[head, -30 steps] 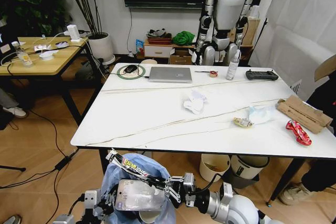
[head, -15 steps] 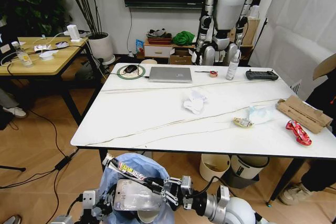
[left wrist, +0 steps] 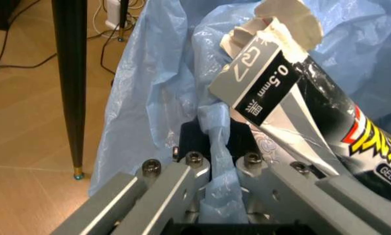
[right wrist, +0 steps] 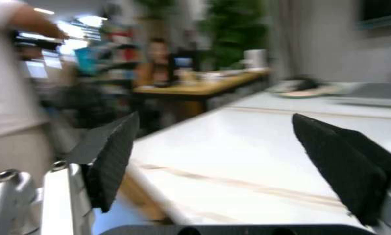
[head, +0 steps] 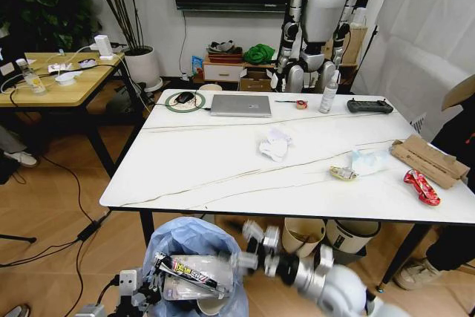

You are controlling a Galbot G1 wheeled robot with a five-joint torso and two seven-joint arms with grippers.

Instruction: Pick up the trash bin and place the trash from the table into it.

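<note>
holding the trash bin (head: pixel 194 257) low in front of the near edge of the surface (head: pixel 223 161), left gripper (left wrist: pixel 215 169) clenched on a fold of the pale-blue bag, as seen in the left wrist view. lying across the bin's mouth in the head view: a printed wrapper (head: pixel 189 271) and a clear plastic pack (head: pixel 194 287), not fully sunk in. raised just beside the bin, under the surface's edge, right gripper (head: pixel 256 241) blurred in the head view; in the right wrist view, dark pads (right wrist: pixel 110 156) spread wide with nothing between them, so jaws released. remaining on the surface: crumpled tissues (head: pixel 274 145) near the middle, a small wrapper (head: pixel 343 174) beside a pale plastic piece (head: pixel 369 159), a brown cardboard piece (head: pixel 427 159) and a red wrapper (head: pixel 421 187) toward the far right edge. probably best done by keeping the bin steady and its mouth open under the edge, reaching first for the nearest piece, the tissues, and closing squarely over the bulk rather than a loose corner. worth watching: the long wrapper perched on the rim, possibly loose enough to tip out if the bin tilted.
</note>
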